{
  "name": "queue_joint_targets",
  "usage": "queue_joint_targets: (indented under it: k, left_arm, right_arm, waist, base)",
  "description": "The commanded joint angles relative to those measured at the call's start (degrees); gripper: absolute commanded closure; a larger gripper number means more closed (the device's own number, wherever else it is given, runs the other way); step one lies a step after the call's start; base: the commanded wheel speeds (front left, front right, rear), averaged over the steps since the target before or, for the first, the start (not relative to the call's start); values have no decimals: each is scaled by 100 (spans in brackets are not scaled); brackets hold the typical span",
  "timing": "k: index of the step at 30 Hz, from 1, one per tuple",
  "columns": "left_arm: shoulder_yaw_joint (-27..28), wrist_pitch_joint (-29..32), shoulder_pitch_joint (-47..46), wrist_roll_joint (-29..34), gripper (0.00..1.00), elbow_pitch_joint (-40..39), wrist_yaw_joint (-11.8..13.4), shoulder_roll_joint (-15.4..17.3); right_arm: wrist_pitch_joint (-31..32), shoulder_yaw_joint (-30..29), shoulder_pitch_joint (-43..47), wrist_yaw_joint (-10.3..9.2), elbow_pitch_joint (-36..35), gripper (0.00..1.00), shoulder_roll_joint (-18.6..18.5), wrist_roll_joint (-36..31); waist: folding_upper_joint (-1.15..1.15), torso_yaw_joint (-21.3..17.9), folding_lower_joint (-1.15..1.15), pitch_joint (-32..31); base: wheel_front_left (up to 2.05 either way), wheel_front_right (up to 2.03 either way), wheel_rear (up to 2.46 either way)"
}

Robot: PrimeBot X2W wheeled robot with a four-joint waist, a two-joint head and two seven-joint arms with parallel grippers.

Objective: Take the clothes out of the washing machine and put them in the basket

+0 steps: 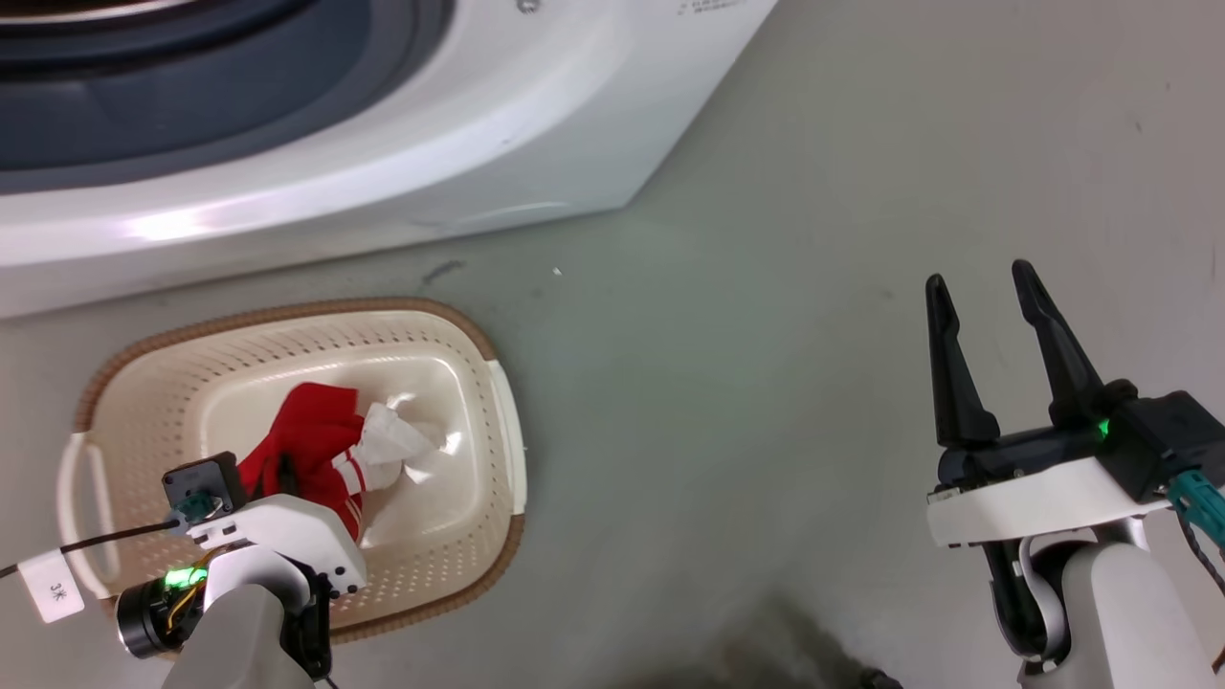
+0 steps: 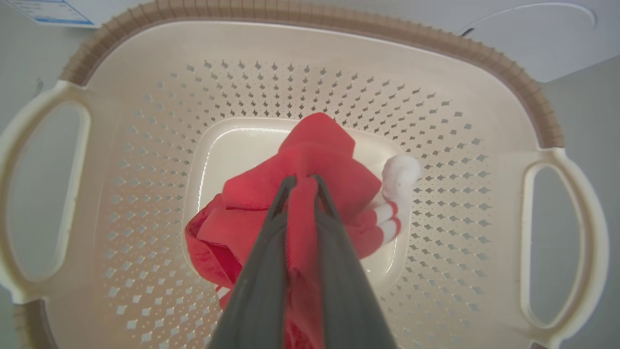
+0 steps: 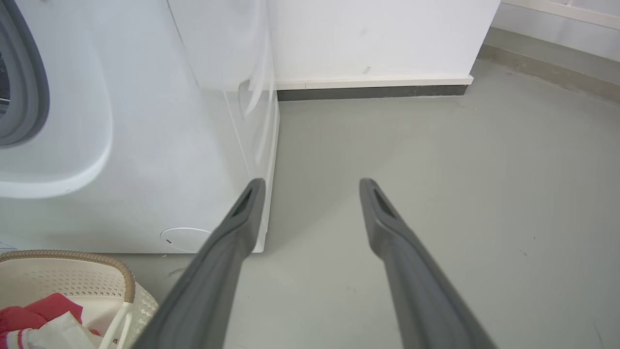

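The cream basket [image 1: 507, 421] with its brown rim stands on the floor in front of the washing machine [image 1: 402, 144]. Red clothes [image 1: 311, 435] with white trim lie on its base. My left gripper [image 2: 301, 180] reaches down into the basket [image 2: 339, 92] and is shut on a fold of the red clothes [image 2: 315, 155], whose white-striped cuff hangs to the right. My right gripper [image 1: 986, 287] stands open over bare floor, well right of the basket. In the right wrist view the right gripper [image 3: 312, 186] holds nothing, with the machine [image 3: 145, 145] and the basket [image 3: 97, 261] at its left.
The machine's grey-rimmed porthole [image 1: 191, 105] is at the upper left of the head view. Grey floor [image 1: 766, 383] lies open between the basket and my right arm. A white wall with a dark baseboard [image 3: 373, 91] stands beyond the machine's right side.
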Motion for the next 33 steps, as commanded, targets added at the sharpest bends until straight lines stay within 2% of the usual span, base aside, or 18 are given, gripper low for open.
queue_joint_targets:
  k: [1,11,19,20,21,22,33]
  left_arm:
    - [59,-38,-145,-49,100,214,26,12]
    - [-68,31,-833,-13,100,1512,-127,95]
    - [-80,282,-1138,-108,100,1956,-214,129]
    - [-77,275,-1151,-121,77,1974,-219,122]
    - [-81,264,-1158,-133,47,1992,-221,114]
    - [-89,282,-1154,-142,0,2010,-231,102]
    - [-106,59,-748,-231,0,2077,-340,-118]
  right_arm:
    - [-63,13,-136,-4,19,0,4,2]
    - [-187,137,-369,-4,127,0,3,106]
    - [-228,118,-429,-4,175,0,2,99]
    - [-231,122,-425,-4,188,0,2,100]
    - [-235,132,-419,-4,199,0,2,95]
    - [-238,144,-428,-4,218,0,2,97]
    - [-242,111,-266,-4,401,0,1,-25]
  waist:
    - [0,-163,-1,267]
    - [0,-331,-1,713]
    - [0,-405,-1,903]
    - [0,-397,-1,885]
    - [0,-386,-1,854]
    - [0,-375,-1,811]
    - [0,-57,-1,-319]
  base:
    - [0,0,0]
    - [0,0,0]
    - [0,0,0]
    - [0,0,0]
    - [0,0,0]
    - [0,0,0]
    - [0,0,0]
